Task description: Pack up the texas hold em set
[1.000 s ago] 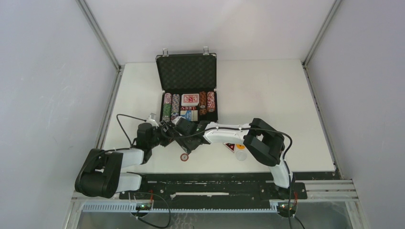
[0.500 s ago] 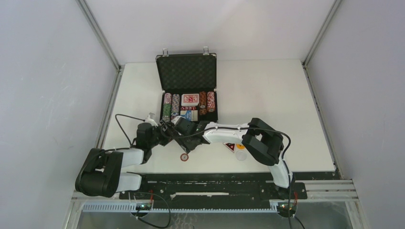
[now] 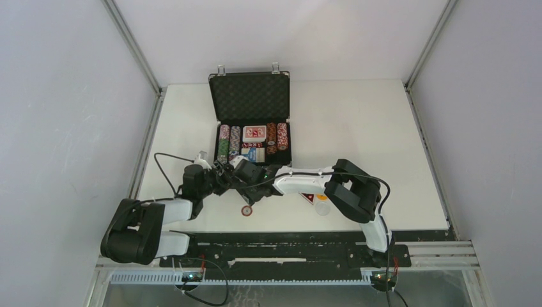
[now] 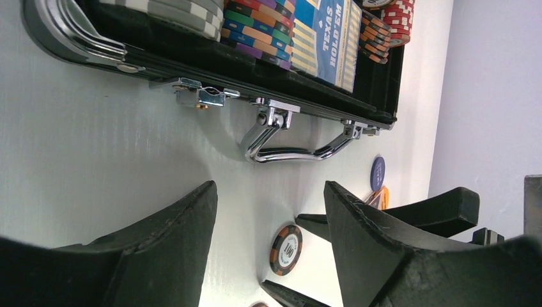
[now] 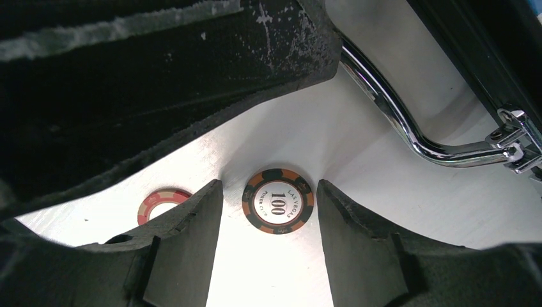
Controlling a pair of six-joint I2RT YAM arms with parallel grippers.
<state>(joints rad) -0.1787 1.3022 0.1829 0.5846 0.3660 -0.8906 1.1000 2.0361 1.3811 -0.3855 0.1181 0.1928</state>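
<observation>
Right wrist view: where's the orange-black 100 chip (image 5: 278, 201)?
– Flat on the table (image 5: 275, 275), between the right gripper (image 5: 267, 192) fingers. Jaws spread, nothing grasped. Contact with the chip, can't tell.
– Other stuff?
– Red chip (image 5: 163, 203) just outside one finger, case handle (image 5: 409, 131) beyond the tips. Left gripper (image 4: 270, 188) also spread, empty; case (image 4: 153, 61) just past its tips, stacked chips (image 4: 255, 25) and blue deck (image 4: 332, 38) inside.
</observation>
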